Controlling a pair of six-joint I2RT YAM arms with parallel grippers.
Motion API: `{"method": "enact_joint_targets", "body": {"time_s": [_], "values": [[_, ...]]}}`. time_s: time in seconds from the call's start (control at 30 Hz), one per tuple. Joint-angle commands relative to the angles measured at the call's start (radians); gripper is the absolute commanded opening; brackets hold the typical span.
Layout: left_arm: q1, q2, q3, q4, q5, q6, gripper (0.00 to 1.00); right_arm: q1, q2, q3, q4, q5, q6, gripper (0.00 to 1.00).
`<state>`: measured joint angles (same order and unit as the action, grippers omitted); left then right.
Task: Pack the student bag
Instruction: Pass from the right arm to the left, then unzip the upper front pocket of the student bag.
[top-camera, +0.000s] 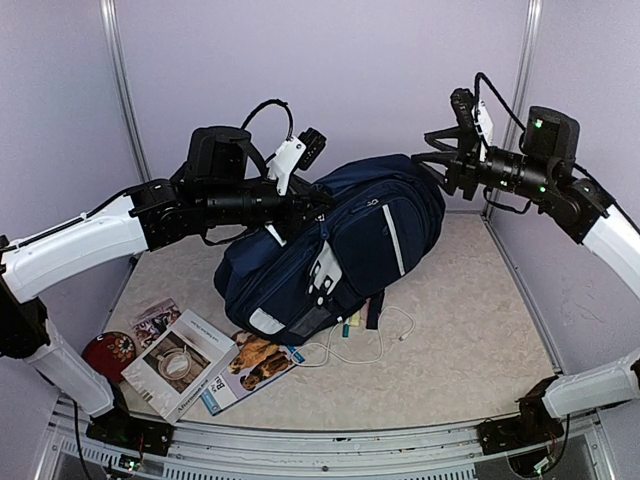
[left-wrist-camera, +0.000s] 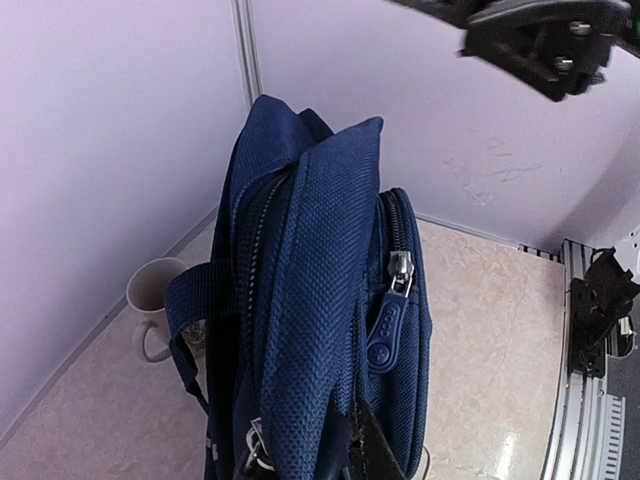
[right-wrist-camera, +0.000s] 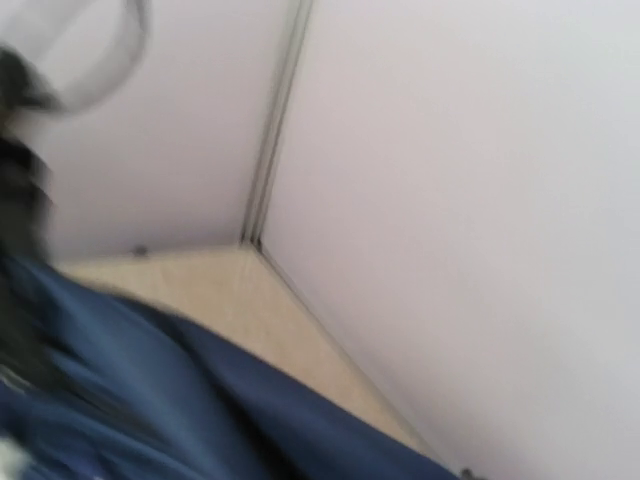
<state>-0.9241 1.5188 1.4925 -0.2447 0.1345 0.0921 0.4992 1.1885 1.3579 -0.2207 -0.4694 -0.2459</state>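
The student bag (top-camera: 345, 245), navy blue with white trim stripes, lies tilted on the table, its top lifted toward the back. My left gripper (top-camera: 320, 205) is shut on a fold of fabric at the bag's upper left edge. In the left wrist view a black finger (left-wrist-camera: 378, 445) presses against the fabric below a closed zip with a blue pull (left-wrist-camera: 385, 330). My right gripper (top-camera: 437, 158) hangs open just beyond the bag's top right corner, apart from it. The right wrist view is blurred and shows mostly the walls, with blue fabric (right-wrist-camera: 200, 400) at the bottom left and a dark blur at the left edge.
Books and magazines (top-camera: 185, 365) lie at the front left beside a round red object (top-camera: 108, 352). A white cable (top-camera: 375, 345) and small pens (top-camera: 345, 325) lie in front of the bag. A white mug (left-wrist-camera: 150, 300) stands behind it by the wall.
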Motion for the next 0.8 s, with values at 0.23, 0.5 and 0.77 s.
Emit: {"method": "enact_joint_targets", "body": {"time_s": [0.23,0.5,0.77], "values": [[0.001,-0.031,-0.002,0.068,-0.018,-0.094,0.00,0.566,0.037,-0.019,0.005,0.750,-0.192,0.47],[-0.006,-0.043,-0.005,0.078,0.007,-0.111,0.00,0.609,0.150,0.072,-0.188,0.963,-0.230,0.47],[-0.022,-0.060,-0.038,0.129,0.085,-0.122,0.00,0.608,0.183,0.061,-0.238,1.092,-0.188,0.47]]}}
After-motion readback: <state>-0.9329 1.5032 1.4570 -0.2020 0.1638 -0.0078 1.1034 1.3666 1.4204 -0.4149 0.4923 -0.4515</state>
